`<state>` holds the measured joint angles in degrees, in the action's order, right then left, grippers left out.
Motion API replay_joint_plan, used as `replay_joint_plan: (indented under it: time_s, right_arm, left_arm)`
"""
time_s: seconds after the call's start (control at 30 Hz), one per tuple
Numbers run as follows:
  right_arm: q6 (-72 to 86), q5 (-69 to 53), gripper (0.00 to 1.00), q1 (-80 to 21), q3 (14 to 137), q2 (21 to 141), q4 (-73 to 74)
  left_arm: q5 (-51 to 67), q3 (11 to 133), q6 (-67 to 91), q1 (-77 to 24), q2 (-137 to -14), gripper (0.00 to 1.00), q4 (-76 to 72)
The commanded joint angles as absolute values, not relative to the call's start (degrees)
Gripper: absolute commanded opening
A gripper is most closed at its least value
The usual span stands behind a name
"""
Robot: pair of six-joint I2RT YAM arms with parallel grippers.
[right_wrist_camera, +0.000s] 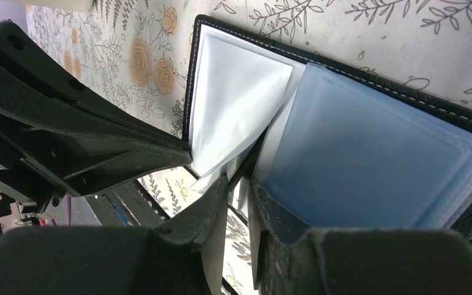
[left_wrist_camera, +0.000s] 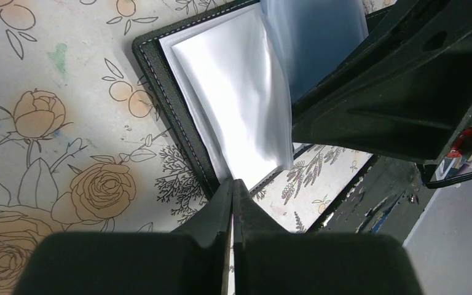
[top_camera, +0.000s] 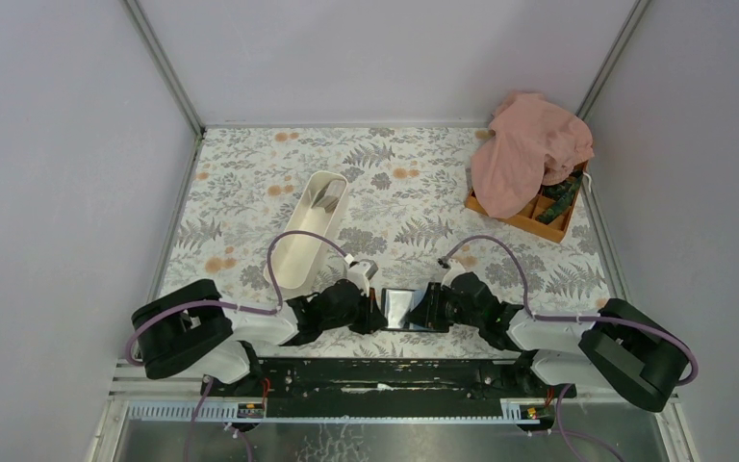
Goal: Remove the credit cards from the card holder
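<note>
**Card holder open flat, both grippers on it**

Card holder (top_camera: 402,308) lies opened out on the floral table (top_camera: 423,183), close to the near edge and right between my two arms. Black cover is face down, with white stitching round the rim and the glossy inner pages facing up.

L side: left gripper (left_wrist_camera: 232,189) has its fingers pressed tight together, no gap showing. The tips sit at the holder's near edge, at the corner of a whitish clear sleeve (right_wrist_camera: 233,110) that's curling up off the cover. Can't tell if anything thin is caught between them.

R side: right gripper (right_wrist_camera: 238,187) has its fingers only a little apart. They come in low at the fold, where the whitish sleeve meets a stack of bluish sleeves (right_wrist_camera: 369,160) lying flat on the other half. A shiny sleeve edge runs into the gap between the fingers; can't tell from wrist cam whether it's actually nipped or just passing through.

Grippers face each other across the holder, v. close together.

Elsewhere: long white tray (top_camera: 313,231) sits just beyond the L arm w/ something grey in its far end. Orange compartment box (top_camera: 531,219) is at the far R corner, half covered by a pink cloth (top_camera: 529,149).
</note>
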<state>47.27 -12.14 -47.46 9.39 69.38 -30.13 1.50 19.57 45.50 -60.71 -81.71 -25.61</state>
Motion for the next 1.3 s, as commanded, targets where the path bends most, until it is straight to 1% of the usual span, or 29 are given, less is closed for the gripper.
replay_joint_plan:
  time_s: [0.0,0.27,0.77,0.9,1.07,1.17,1.27]
  right_arm:
    - [49.6,-17.2,0.24,-48.2,7.9,68.3,-36.2]
    - [50.4,-16.0,0.23,-48.2,6.4,61.8,-36.8]
    - [52.9,-17.4,0.26,-48.2,5.1,62.5,-44.9]
    - [51.9,-16.6,0.27,-48.2,5.4,61.6,-42.7]
    - [50.5,-15.9,0.27,-48.2,6.3,62.0,-37.2]
    - [50.4,-15.0,0.30,-48.3,6.7,60.8,-32.8]
    - [50.8,-14.0,0.35,-48.4,7.0,58.3,-28.8]
  left_arm:
    - [1.3,19.2,43.8,-61.1,-85.3,0.01,-21.6]
    - [2.0,19.9,43.2,-61.1,-87.0,0.01,-22.1]
    - [2.6,20.4,42.9,-61.1,-88.3,0.01,-22.5]
    - [2.7,20.2,43.0,-61.1,-88.3,0.01,-22.8]
    - [2.8,20.2,43.1,-61.1,-87.3,0.01,-22.8]
    - [2.9,20.6,43.0,-61.0,-86.7,0.01,-22.4]
    - [3.1,21.0,42.7,-61.0,-86.7,0.01,-22.4]
